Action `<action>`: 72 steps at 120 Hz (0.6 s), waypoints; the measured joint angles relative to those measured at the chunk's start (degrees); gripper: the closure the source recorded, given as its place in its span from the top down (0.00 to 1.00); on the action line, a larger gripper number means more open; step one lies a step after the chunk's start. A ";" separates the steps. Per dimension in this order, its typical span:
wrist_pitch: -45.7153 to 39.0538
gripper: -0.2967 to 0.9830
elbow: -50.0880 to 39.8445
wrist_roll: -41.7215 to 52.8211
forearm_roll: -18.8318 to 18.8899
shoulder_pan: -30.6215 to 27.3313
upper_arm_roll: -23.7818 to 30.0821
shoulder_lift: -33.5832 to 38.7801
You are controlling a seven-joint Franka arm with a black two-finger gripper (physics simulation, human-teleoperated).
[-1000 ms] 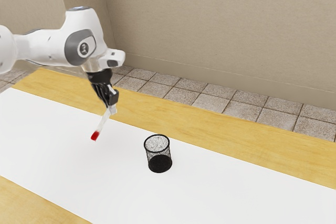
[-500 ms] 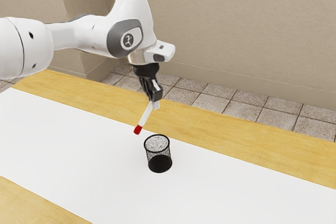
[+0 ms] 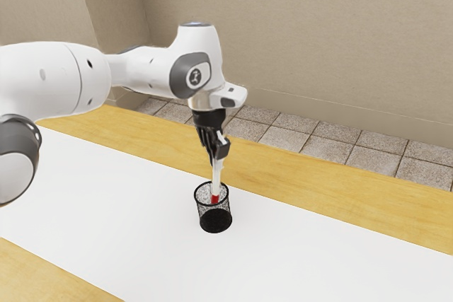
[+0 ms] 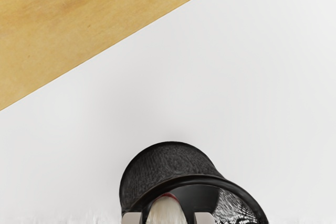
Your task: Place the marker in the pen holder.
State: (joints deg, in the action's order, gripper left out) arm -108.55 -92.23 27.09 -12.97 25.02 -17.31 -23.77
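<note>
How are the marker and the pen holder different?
The marker is white with a red end; the pen holder is black mesh. The marker is skinny; the pen holder is wide. The gripper holds the marker; the pen holder stands on the white strip. Both are roughly upright.

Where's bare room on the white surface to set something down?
Free: white surface either side of the pen holder in the exterior view, out to the yellow wood. Crowded: the holder's mouth, with the marker's red end inside and the gripper right above.
</note>
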 joint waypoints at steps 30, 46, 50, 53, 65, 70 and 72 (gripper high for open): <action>4.76 0.56 -1.87 0.29 0.99 -0.39 -0.63 5.49; 10.06 0.65 -0.82 -0.36 8.25 -0.93 -2.04 20.39; 11.15 0.67 -0.02 -0.52 9.71 -1.79 -2.24 22.15; 11.87 0.68 0.52 -0.64 10.66 -2.64 -2.29 22.94; 14.41 0.71 1.55 -1.10 13.01 -6.67 -2.49 24.09; 15.17 0.72 1.67 -1.28 13.55 -8.58 -2.48 24.18; 15.44 0.73 1.70 -1.34 13.72 -9.35 -2.48 24.18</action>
State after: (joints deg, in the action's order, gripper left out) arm -93.11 -90.54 25.75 0.75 15.67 -19.79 0.41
